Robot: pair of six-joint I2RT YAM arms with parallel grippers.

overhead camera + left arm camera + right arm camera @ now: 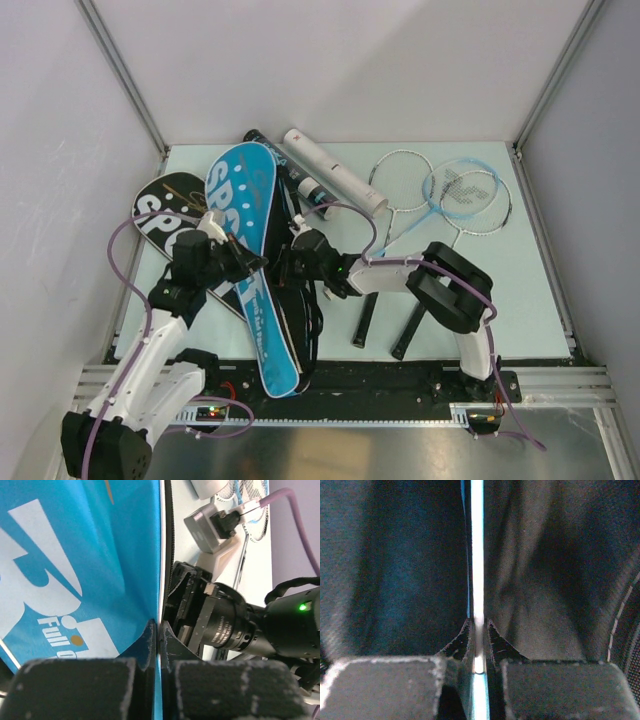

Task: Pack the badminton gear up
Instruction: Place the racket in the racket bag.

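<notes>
A blue SPORT bag [243, 215] lies slanted over a black SPORT bag [158, 212] on the left half of the table. My left gripper [250, 263] is shut on the blue bag's right edge; in the left wrist view [160, 630] the thin blue edge [160, 580] runs between the closed fingers. My right gripper [291, 262] faces it from the right and is shut on the bag's thin pale-blue edge [477, 555], with dark fabric on both sides [478, 627]. Two rackets [465, 190] with black handles [364, 320] lie to the right. No shuttlecock shows.
A long white tube [335, 170] and a black tube [262, 140] lie at the back behind the bags. The right arm's wrist [235, 622] sits close to my left fingers. White walls enclose the table.
</notes>
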